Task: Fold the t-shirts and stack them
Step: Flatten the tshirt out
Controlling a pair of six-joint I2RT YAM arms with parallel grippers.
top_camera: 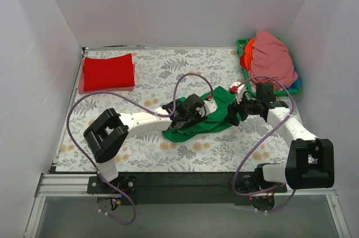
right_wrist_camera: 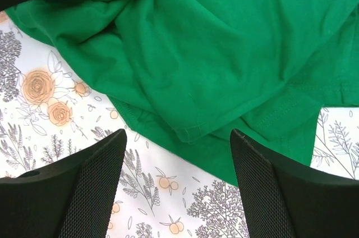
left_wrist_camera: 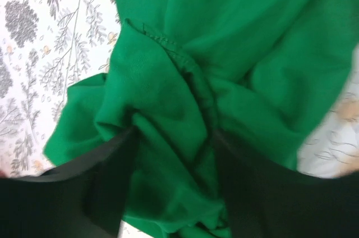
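Floral-printed table [top_camera: 151,64], enclosed by plain white walls at the left, far and right sides.

Right of table centre: green t-shirt [top_camera: 220,120] [left_wrist_camera: 252,53] [right_wrist_camera: 213,41], unfolded and crumpled, spread from the left arm's wrist to the right arm's wrist. In the right wrist view, several overlapping layers with a stitched hem facing the camera and floral print exposed on both sides of the cloth.

At the far left corner of the table: red t-shirt [top_camera: 108,72], folded to a neat rectangle, well apart from the green t-shirt. Beneath it, a thin pink edge showing along the left and near sides; not identifiable as a garment from this view.

At the far right corner: green plastic basket [top_camera: 241,44], heaped with cloth. On top, pink t-shirt [top_camera: 272,58], bunched and spilling over the rim. Beside it on the left, orange t-shirt [top_camera: 248,53], only a strip visible.

Left gripper [top_camera: 180,120] [left_wrist_camera: 171,154]: lowered onto the left part of the green t-shirt, fingers [left_wrist_camera: 112,176] pressed in against a gathered ridge of green fabric, cloth between them but not yet pinched.

Right gripper [top_camera: 233,113] [right_wrist_camera: 176,137]: at the right edge of the green t-shirt, fingers [right_wrist_camera: 84,193] spread wide, nothing held, hem and bare print visible in the gap.
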